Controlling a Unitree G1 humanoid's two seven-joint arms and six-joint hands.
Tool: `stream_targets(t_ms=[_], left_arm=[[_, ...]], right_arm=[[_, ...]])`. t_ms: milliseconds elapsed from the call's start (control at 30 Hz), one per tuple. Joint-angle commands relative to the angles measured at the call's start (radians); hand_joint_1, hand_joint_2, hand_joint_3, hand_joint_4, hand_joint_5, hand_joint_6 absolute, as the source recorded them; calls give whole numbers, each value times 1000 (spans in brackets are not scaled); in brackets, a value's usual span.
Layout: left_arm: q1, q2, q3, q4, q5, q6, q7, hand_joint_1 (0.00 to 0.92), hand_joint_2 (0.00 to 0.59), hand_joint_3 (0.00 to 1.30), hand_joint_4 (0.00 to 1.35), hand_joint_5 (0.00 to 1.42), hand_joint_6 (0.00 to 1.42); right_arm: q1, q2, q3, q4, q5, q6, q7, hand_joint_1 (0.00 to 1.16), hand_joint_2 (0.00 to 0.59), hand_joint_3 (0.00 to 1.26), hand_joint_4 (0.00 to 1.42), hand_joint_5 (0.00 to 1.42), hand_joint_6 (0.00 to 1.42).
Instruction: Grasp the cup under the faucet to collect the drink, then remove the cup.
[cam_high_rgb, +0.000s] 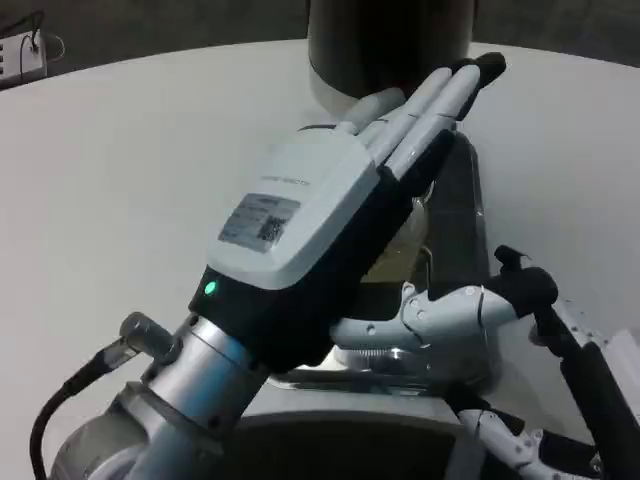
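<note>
Robot hand (330, 210), fingers straight, over cup (400, 250).

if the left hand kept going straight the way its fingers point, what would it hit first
Probably the dark dispenser body: the left hand's fingertips already sit just in front of it, though depth is hard to judge.

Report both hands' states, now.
Left hand: fingers straight and extended toward the dispenser; open, holding nothing visible.
Right hand: by the tray; cannot tell whether it holds anything.
</note>
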Motion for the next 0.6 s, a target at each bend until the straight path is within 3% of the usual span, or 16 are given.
stream_targets(t_ms=[33,267,600], left_arm=[[17,11,-6,2,16,14,-41,0,159,22,0,130,40],[6,5,-12,-12,29,29,-56,0,159,24,0,130,40],[27,-9,-25,-37,55,47,-61,0,159,24,0,130,40]], right_arm=[[-44,5,19,32,31,6,-4,511,276,44,95,159,322],[-115,-1,37,98,62,1,-10,531,267,30,85,159,323],[-211,14,62,178,56,46,-25,552,256,15,74,159,307]])
